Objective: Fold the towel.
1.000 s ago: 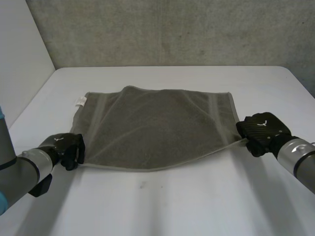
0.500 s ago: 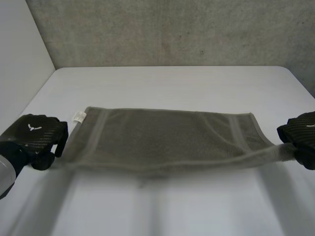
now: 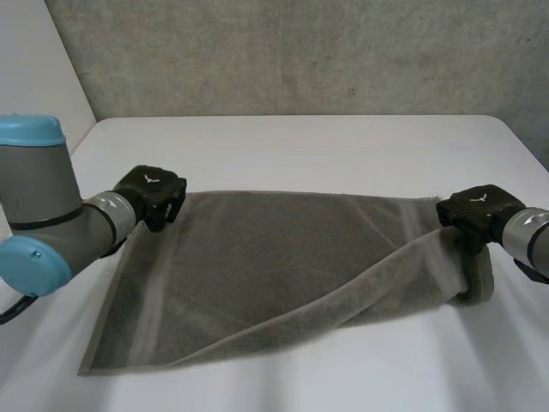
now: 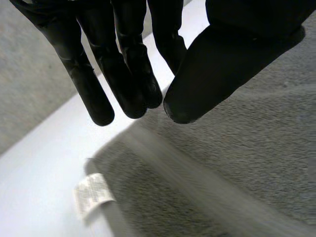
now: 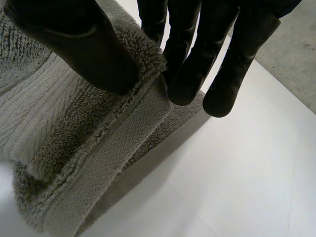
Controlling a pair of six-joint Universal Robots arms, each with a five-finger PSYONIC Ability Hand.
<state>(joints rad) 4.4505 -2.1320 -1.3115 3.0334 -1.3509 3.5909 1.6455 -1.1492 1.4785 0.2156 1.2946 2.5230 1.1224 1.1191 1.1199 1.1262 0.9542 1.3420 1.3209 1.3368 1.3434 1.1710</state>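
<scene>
The grey-brown towel (image 3: 283,257) lies on the white table (image 3: 343,146), partly doubled over, with a diagonal fold running from its near left side up to the right. My left hand (image 3: 153,193) hovers at the towel's far left corner. In the left wrist view its fingers (image 4: 94,84) are straight, close to the thumb, with no cloth between them. The towel (image 4: 247,163) and its white label (image 4: 91,195) lie below the fingertips. My right hand (image 3: 476,210) is at the far right corner. In the right wrist view its thumb (image 5: 84,49) pinches the towel's hem (image 5: 98,148) against the fingers, and a bunch of cloth hangs below.
A grey wall (image 3: 300,51) stands behind the table's far edge. Bare table top extends beyond the towel (image 3: 343,146) and along the near edge (image 3: 386,378). My left arm's blue-capped elbow (image 3: 34,215) stands over the table's left side.
Both hands lifted the towel's near corners and the right hand carried its corner over to the far edge. The left hand has let go of its corner, while the right still holds its own.
</scene>
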